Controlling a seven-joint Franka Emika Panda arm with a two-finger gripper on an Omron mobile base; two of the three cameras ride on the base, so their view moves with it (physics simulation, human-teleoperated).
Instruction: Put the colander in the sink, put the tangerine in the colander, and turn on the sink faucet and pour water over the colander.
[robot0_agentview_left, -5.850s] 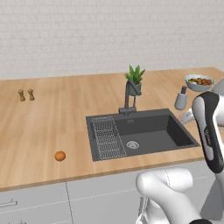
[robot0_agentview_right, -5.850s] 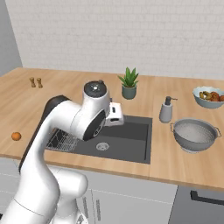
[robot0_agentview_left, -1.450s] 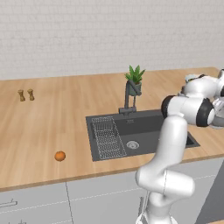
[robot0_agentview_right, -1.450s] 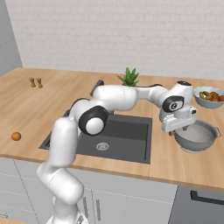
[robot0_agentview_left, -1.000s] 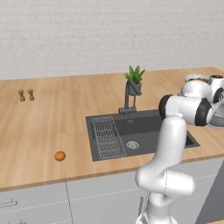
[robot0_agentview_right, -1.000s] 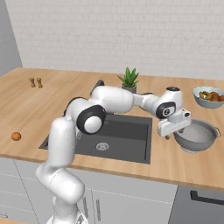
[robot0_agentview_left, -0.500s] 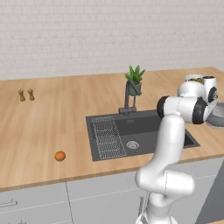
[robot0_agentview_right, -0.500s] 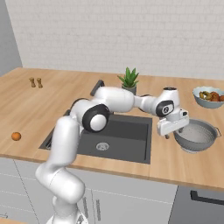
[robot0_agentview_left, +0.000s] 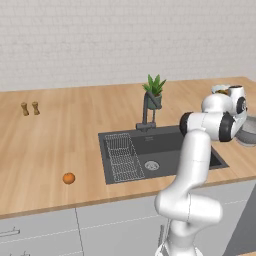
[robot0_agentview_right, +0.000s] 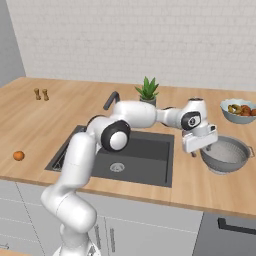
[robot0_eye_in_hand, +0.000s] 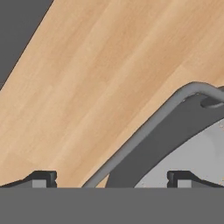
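On the wooden counter right of the dark grey recessed sink, the light grey perforated metal colander sits just below my wide-spread, empty gripper, whose fingers appear to straddle its near rim and wire handle.

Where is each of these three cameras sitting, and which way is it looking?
Left base view: behind the arm on its left, facing the sink and tangerine; arm at right.
Right base view: behind on its right, facing the same sink and the colander; arm from lower left, open end effector beside the colander.
Hand view: on the hand, looking down at the colander's handle.
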